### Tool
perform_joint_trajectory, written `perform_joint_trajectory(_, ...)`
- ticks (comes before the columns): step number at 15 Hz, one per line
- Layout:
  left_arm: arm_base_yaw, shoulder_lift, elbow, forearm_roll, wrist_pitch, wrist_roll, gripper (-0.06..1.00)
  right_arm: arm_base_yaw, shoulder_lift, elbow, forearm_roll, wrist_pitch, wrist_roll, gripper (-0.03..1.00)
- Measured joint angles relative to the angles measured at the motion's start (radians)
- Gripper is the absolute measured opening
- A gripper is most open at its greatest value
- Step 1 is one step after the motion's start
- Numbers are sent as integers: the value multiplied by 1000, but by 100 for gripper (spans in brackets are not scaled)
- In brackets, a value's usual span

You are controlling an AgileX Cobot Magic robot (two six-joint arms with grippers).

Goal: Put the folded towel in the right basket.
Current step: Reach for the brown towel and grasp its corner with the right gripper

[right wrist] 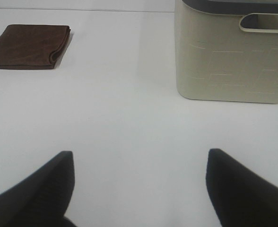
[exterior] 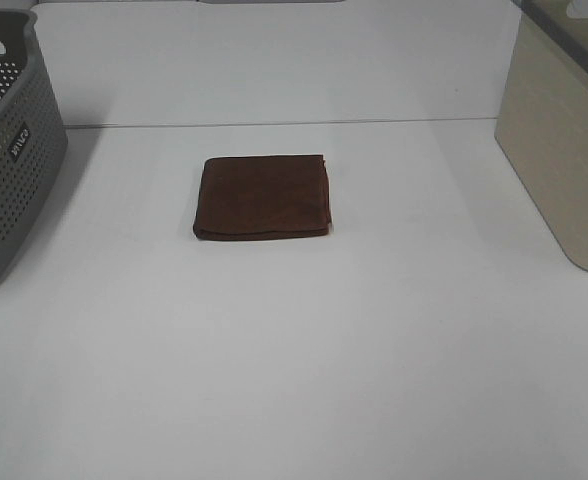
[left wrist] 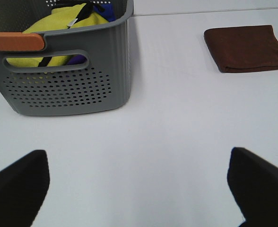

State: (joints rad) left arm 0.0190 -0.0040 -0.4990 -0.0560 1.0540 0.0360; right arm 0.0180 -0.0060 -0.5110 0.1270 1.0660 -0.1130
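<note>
A folded dark brown towel (exterior: 264, 196) lies flat on the white table, near its middle toward the back. It also shows in the left wrist view (left wrist: 247, 48) and the right wrist view (right wrist: 29, 46). The right basket (exterior: 564, 140) is beige and stands at the table's right edge; the right wrist view shows its wall and handle slot (right wrist: 231, 61). Neither gripper shows in the high view. My left gripper (left wrist: 139, 187) is open and empty, well short of the towel. My right gripper (right wrist: 139, 184) is open and empty, with the beige basket ahead of it.
A grey perforated basket (exterior: 9, 150) stands at the left edge; the left wrist view (left wrist: 65, 71) shows yellow and blue cloth inside it and an orange strip on its rim. The white table (exterior: 294, 360) stretches out in front of the towel.
</note>
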Motion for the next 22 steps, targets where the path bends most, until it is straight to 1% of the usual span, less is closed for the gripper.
perform_joint_trajectory(11,0,0,0,0,0,0,97,0,0,0,0,0,0,73)
perform_joint_trajectory(13,0,0,0,0,0,0,97,0,34,0,0,-2,0,73)
perform_joint_trajectory(15,0,0,0,0,0,0,97,0,136,-22,5,-50,0,73)
perform_joint_trajectory(17,0,0,0,0,0,0,97,0,274,-69,29,-127,0,73)
perform_joint_trajectory(18,0,0,0,0,0,0,97,0,434,-134,49,-211,0,73)
perform_joint_trajectory(19,0,0,0,0,0,0,97,0,524,-178,59,-244,-3,73)
perform_joint_trajectory(20,0,0,0,0,0,0,97,0,609,-224,66,-265,-9,73)
perform_joint_trajectory(21,0,0,0,0,0,0,97,0,648,-246,68,-269,-16,73)
perform_joint_trajectory(22,0,0,0,0,0,0,97,0,745,-307,69,-271,-36,73)
